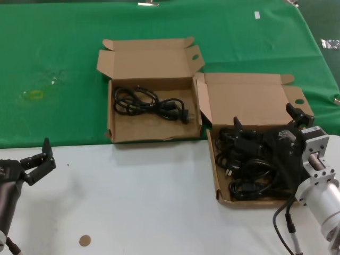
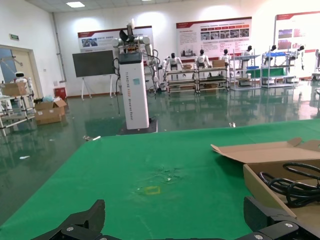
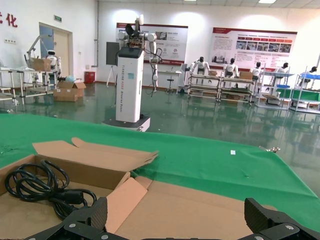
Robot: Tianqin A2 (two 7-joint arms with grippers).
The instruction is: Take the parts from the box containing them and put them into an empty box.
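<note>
Your right end effector hung spread over the source box's limp, tangling cables; a bunched loop looked best to grab.

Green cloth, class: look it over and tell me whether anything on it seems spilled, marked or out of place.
Yes. The green cloth carries a yellowish stain with pale scuffing beside it, out on open cloth to the left of the left box. It looks odd because the cloth around it is evenly green.

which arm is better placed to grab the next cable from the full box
Right. The right gripper hangs open directly over the cable pile in the right box. The left gripper sits open at the table's near left, far from both boxes.
</note>
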